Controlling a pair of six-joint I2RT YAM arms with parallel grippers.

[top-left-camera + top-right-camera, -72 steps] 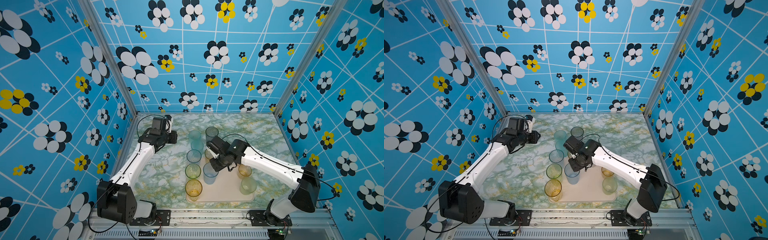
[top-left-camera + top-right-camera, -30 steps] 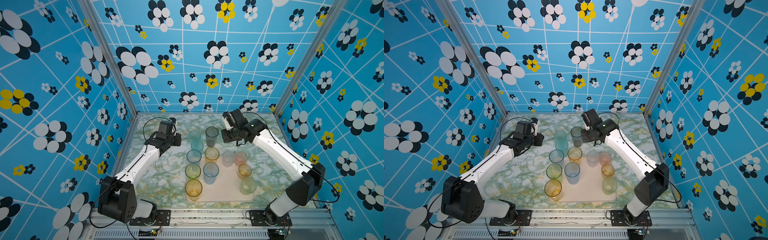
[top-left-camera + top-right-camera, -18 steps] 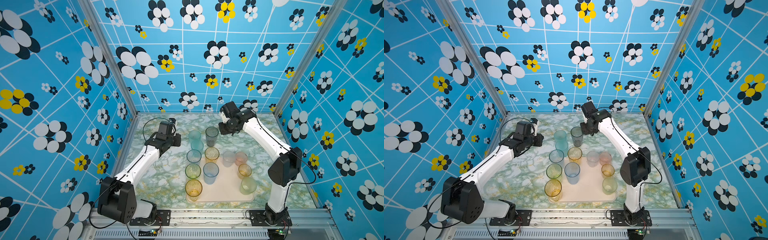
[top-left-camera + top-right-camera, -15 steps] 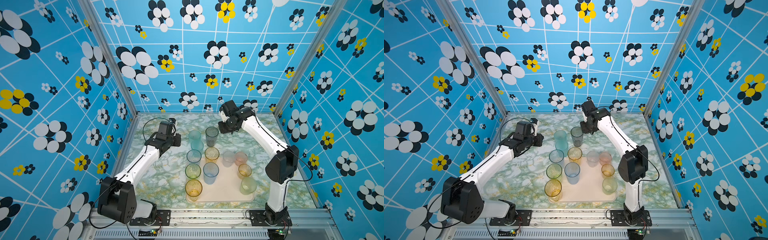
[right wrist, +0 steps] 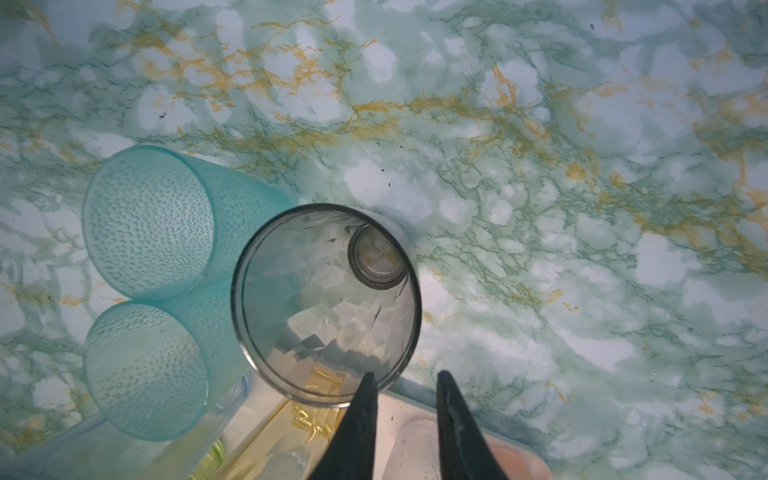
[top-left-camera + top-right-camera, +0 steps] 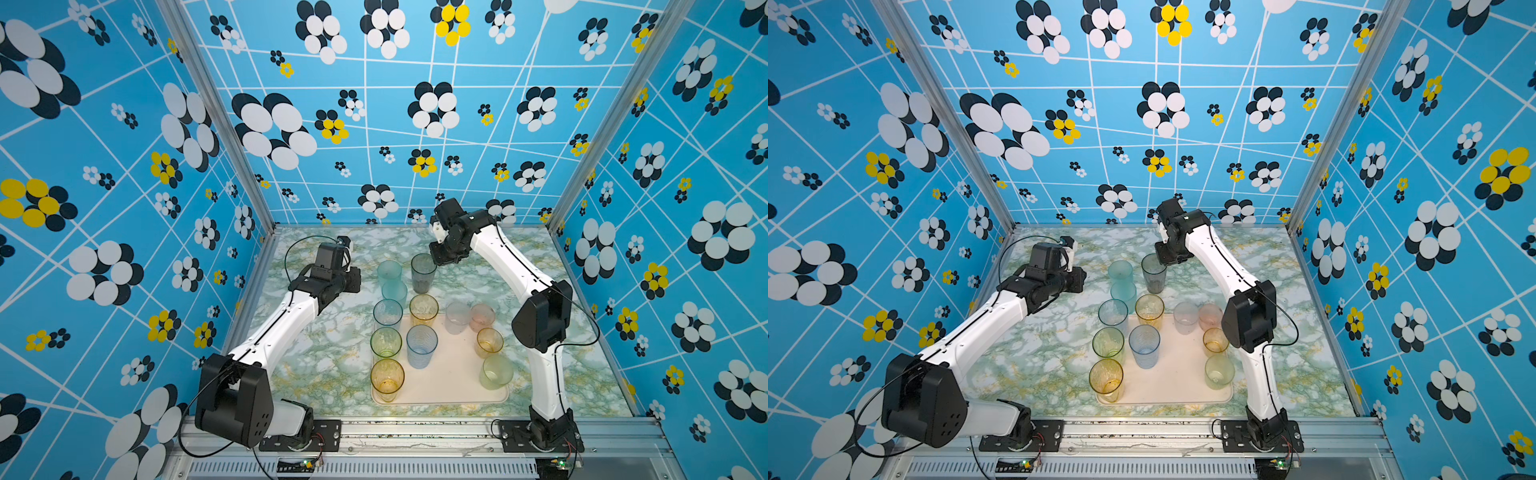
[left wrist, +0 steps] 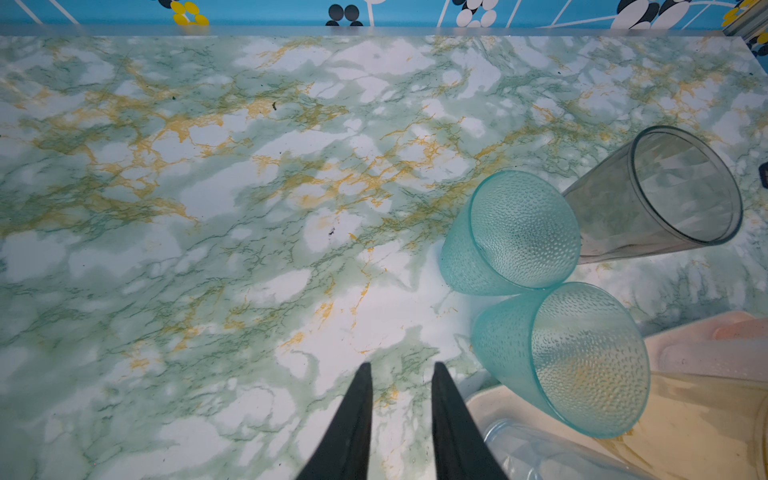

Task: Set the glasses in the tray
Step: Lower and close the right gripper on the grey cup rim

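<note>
Beyond the far edge of the tray (image 6: 451, 376), three of the glasses stood on the marble table (image 6: 328, 370): the grey glass (image 6: 423, 274) and, just beside it, two teal glasses (image 6: 390, 274), one in front of the other. The other nine stood on the tray or at its far rim, crowded along its left and right sides with bare tray between them.

The right gripper (image 5: 405, 376) hung over the grey glass's rim, its fingers parted by a narrow gap and holding nothing. In the right wrist view one fingertip (image 5: 365, 390) lay across the rim and the other outside it; whether either touched the glass could not be told. The left gripper (image 7: 399, 368) hovered over bare marble near the teal pair, its fingers also slightly apart and empty.

The likeliest failure was a tip-over. A pinch on one wall, high on a tall, smooth tumbler, would probably let it swing or slip once lifted. A descent slightly off the rim could push the grey glass into the teal ones beside it and topple all three. Carrying it low over the tray risked clipping the tall glasses at the far rim. The right arm (image 6: 540, 320) hung close by the short pink glass (image 6: 482, 316) and could brush it. If both arms reached for neighbouring glasses at once, they could collide.
</note>
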